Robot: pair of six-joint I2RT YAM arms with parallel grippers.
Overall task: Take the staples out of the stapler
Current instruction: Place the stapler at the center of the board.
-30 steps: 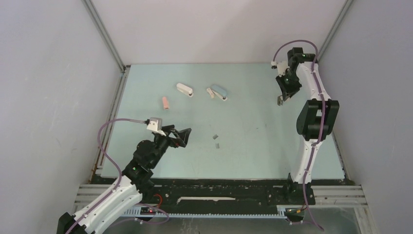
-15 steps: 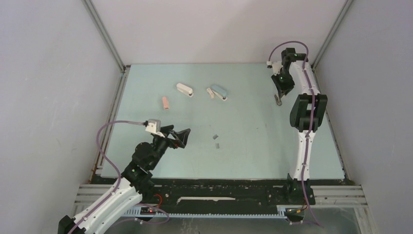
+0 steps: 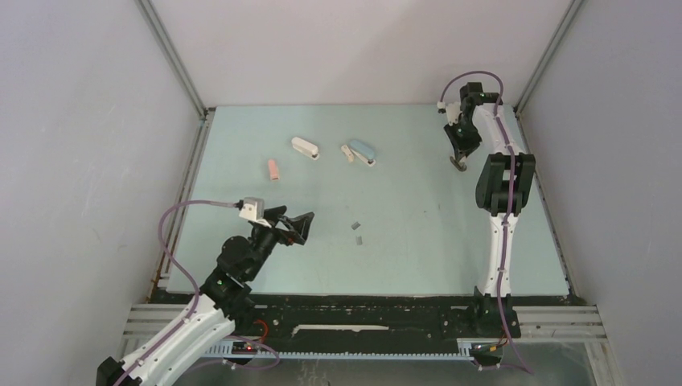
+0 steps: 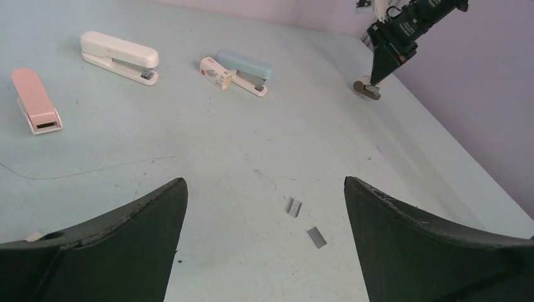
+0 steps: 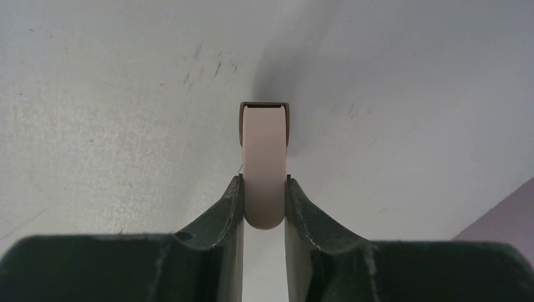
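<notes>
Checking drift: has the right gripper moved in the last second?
Yes. The right gripper, shut on a beige stapler, shifted slightly left, toward the blue stapler.

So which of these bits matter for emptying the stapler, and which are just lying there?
In the job: beige stapler, right gripper holding it, two staple strips.
Lying about: white stapler, pink stapler, blue stapler, small white box.

Lab test cell, plain white walls (image 3: pixel 338 48), aluminium rails (image 3: pixel 174 60), pale tabletop (image 3: pixel 418 241)
</notes>
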